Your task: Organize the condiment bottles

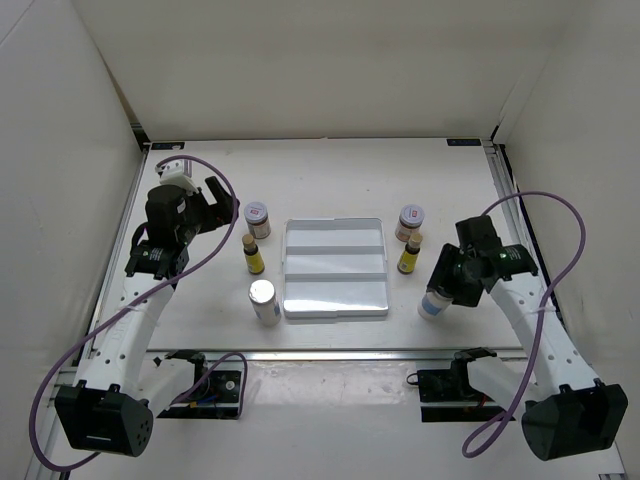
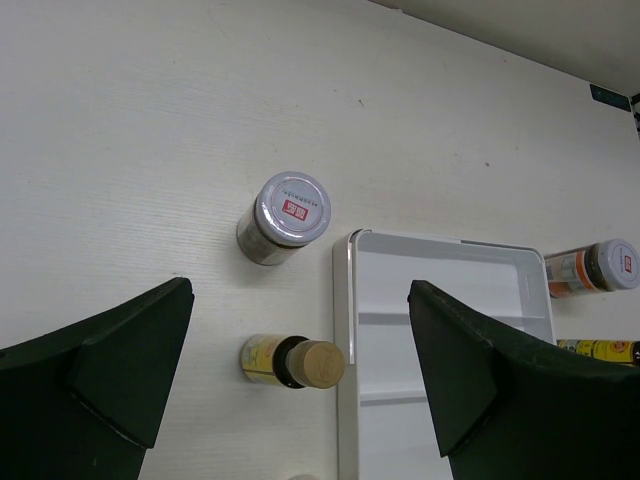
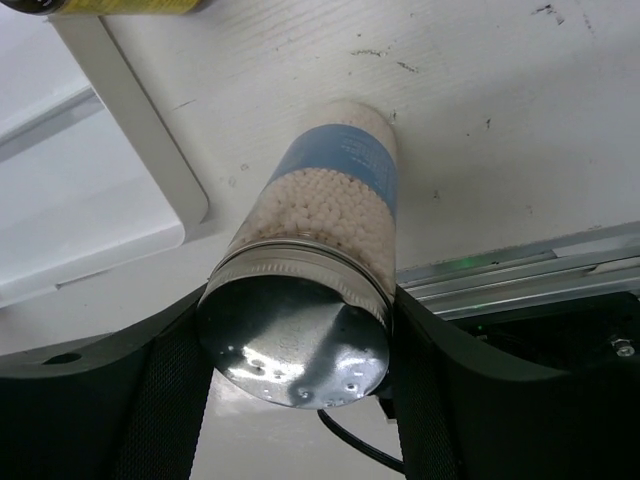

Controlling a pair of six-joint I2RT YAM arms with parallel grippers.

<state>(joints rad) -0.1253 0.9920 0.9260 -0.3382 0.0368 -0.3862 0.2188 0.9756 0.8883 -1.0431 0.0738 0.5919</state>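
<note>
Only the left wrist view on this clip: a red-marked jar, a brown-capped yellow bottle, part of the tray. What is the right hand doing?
Observer: The right hand is closed on a blue-labelled, silver-capped bottle right of the tray.
Operator: Anything in the tray's near section?
Observer: Nothing; all three sections are bare.
Operator: Another silver cap?
Observer: Yes, a second silver-capped bottle stands upright by the tray's near-left corner.

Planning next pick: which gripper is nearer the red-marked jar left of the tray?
Left. The left gripper is open just beside that jar; the right gripper is across the tray, shut on a white cylinder.
</note>
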